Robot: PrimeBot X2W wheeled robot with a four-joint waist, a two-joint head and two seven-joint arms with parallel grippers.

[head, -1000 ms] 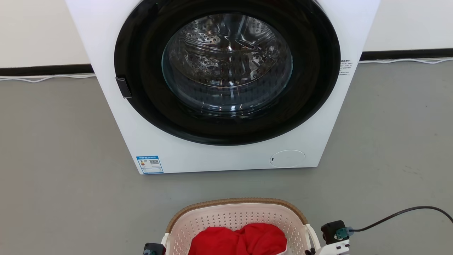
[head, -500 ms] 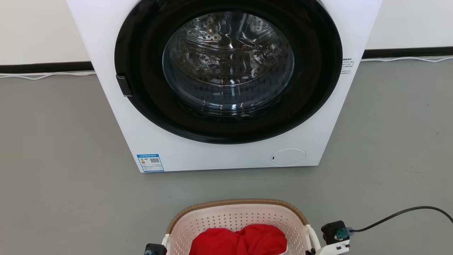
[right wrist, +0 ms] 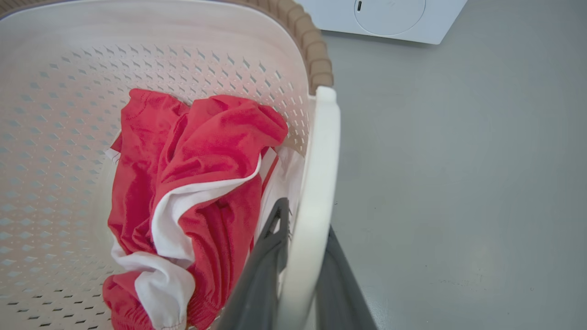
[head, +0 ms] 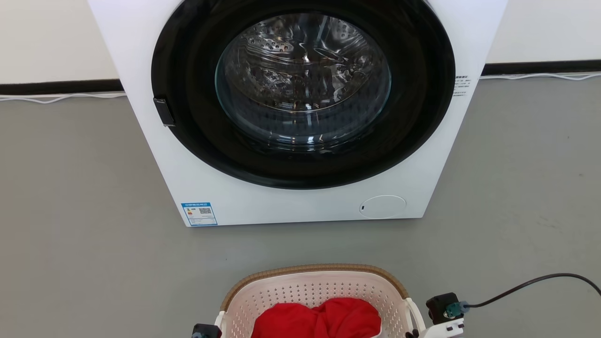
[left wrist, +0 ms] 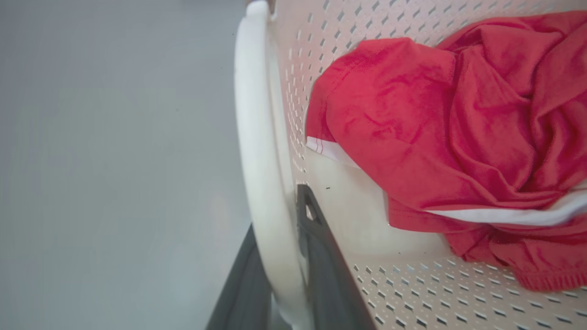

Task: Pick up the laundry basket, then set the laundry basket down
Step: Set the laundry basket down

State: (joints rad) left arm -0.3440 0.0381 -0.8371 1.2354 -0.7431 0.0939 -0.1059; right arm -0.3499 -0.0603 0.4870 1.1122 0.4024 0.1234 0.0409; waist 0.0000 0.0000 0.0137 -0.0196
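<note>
The laundry basket (head: 312, 287) is cream-white and perforated with a brown woven-look rim (head: 314, 268). It sits at the bottom middle of the head view, in front of the washing machine, and holds a red garment (head: 317, 319) with white trim. My left gripper (left wrist: 277, 208) is shut on the basket's left loop handle (left wrist: 257, 137), one dark finger (left wrist: 321, 247) inside the loop and one outside. My right gripper (right wrist: 305, 217) is shut on the right loop handle (right wrist: 318, 174) in the same way. I cannot tell whether the basket's base touches the floor.
A white front-loading washing machine (head: 300, 206) with a shut round glass door (head: 303, 80) stands a short way beyond the basket. Grey floor (head: 75, 234) spreads to both sides. A black cable (head: 530, 283) runs from my right wrist. White cords lie along the wall.
The whole head picture has shifted a little, so the washing machine sits slightly higher in it. The basket and both grippers keep their hold and their place relative to each other.
</note>
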